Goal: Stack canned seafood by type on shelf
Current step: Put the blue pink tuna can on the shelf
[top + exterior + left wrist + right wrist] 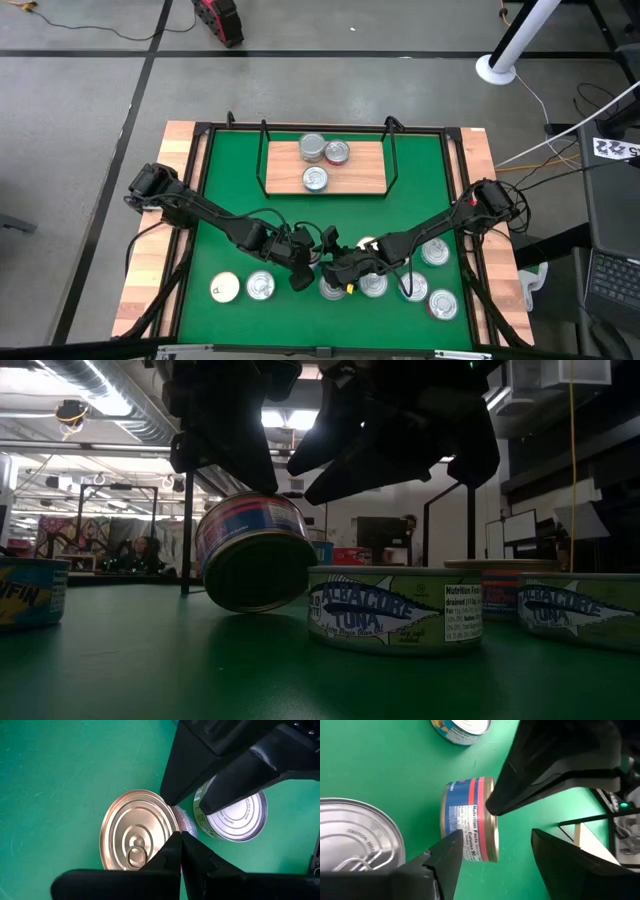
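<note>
A tin of canned seafood (250, 550) with a blue and red side and a gold pull-tab lid (136, 832) stands tilted near the green mat's front, its lower rim (235, 605) on the mat. My left gripper (180, 840), shut, comes down on it. My right gripper (496, 835) is open beside it. A green "Albacore Tuna" tin (395, 605) stands flat right next to it. The shelf (365, 170), a light-wood board in black wire uprights at the far side, carries three tins (315, 178). My left gripper's shut fingertips (176, 842) meet the tilted tin's side wall (184, 824) just by the lid's rim, slanting down from the table's left. The tin stays tipped with its lower rim on the mat. My right gripper has one fingertip (167, 799) at the tin's lid rim (159, 797), coming in from the table's right. Its other finger (205, 809) stands off the tin, over the neighbouring tin.
Several more tins stand flat along the mat's near side, two at the left (260, 286) and several at the right (435, 252). A wooden border (155, 260) frames the mat. The arms meet low over the mat's middle.
</note>
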Robot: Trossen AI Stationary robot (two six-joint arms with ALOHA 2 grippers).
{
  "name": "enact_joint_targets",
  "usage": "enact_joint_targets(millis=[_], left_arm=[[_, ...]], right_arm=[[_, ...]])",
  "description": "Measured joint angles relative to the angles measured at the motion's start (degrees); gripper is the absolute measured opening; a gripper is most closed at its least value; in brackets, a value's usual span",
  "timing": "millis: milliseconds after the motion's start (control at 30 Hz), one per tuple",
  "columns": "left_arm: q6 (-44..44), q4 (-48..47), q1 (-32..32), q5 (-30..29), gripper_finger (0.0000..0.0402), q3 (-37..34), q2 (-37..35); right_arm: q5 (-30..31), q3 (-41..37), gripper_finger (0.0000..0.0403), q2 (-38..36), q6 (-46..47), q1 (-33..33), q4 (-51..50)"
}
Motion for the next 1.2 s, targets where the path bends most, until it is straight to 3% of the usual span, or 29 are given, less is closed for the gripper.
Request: enact_joint_targets(millis=[633, 1200], left_arm=[[0.04, -0.09, 0.0, 0.04, 0.0, 0.0, 0.0], [0.07, -0.08, 0.37, 0.04, 0.0, -0.02, 0.0]], right_arm=[[-0.67, -0.05, 0.0232, 1.77, 3.16, 0.82, -0.51], [5.25, -0.03, 0.0232, 5.33, 3.26, 1.02, 2.11]])
